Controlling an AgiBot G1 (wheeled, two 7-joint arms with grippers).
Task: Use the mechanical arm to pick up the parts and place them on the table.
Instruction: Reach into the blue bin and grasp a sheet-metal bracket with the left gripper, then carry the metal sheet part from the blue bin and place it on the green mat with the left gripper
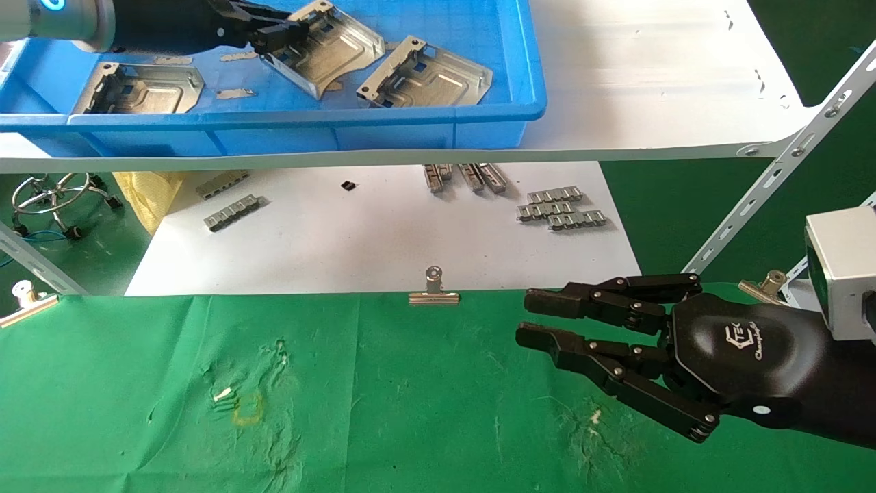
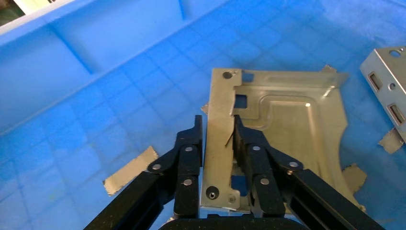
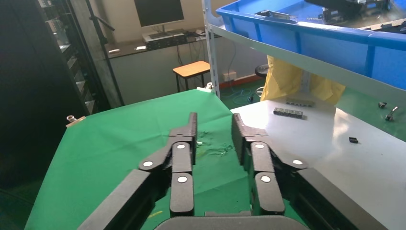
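My left gripper (image 1: 277, 34) reaches into the blue tray (image 1: 274, 122) on the white shelf board. It is closing on the folded slotted edge of the middle silver part (image 1: 335, 51), with one finger on each side of the fold. The left wrist view shows this gripper (image 2: 216, 125) and the part (image 2: 297, 134). Two more parts lie in the tray, one at the left (image 1: 140, 89) and one at the right (image 1: 428, 75). My right gripper (image 1: 540, 318) is open and empty above the green table (image 1: 376, 397); it also shows in the right wrist view (image 3: 213, 122).
Small grey ridged strips (image 1: 558, 209) lie on the lower white board under the shelf. A binder clip (image 1: 433, 291) holds the cloth's far edge. A slanted metal shelf brace (image 1: 780, 185) stands at the right. Tape scraps (image 2: 129, 170) lie in the tray.
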